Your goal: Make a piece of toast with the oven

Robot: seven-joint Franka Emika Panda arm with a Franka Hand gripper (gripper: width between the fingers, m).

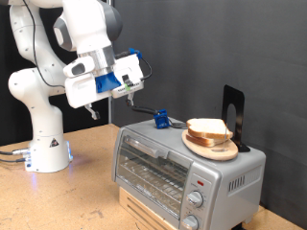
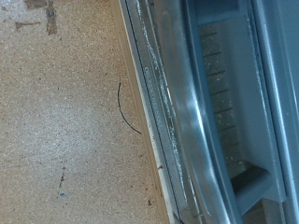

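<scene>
Two stacked slices of toast (image 1: 206,128), pale with a tan crust, lie on a round wooden plate (image 1: 215,149) on top of the silver oven (image 1: 168,163). The oven's glass door is shut, the wire rack shows behind it, and round knobs (image 1: 199,185) sit on its panel at the exterior view's right. My gripper (image 1: 92,109) hangs in the air to the left of the oven, above the table and apart from everything. Nothing shows between its fingers. The wrist view shows no fingers, only the oven's metal front edge and glass (image 2: 201,112) beside the table.
A black stand (image 1: 233,107) rises behind the plate and a small blue object (image 1: 161,120) sits on the oven's top at the back. The oven stands on a wooden box (image 1: 144,209). The robot base (image 1: 48,153) is at the left. The speckled tabletop (image 2: 65,121) has a thin dark line (image 2: 126,110).
</scene>
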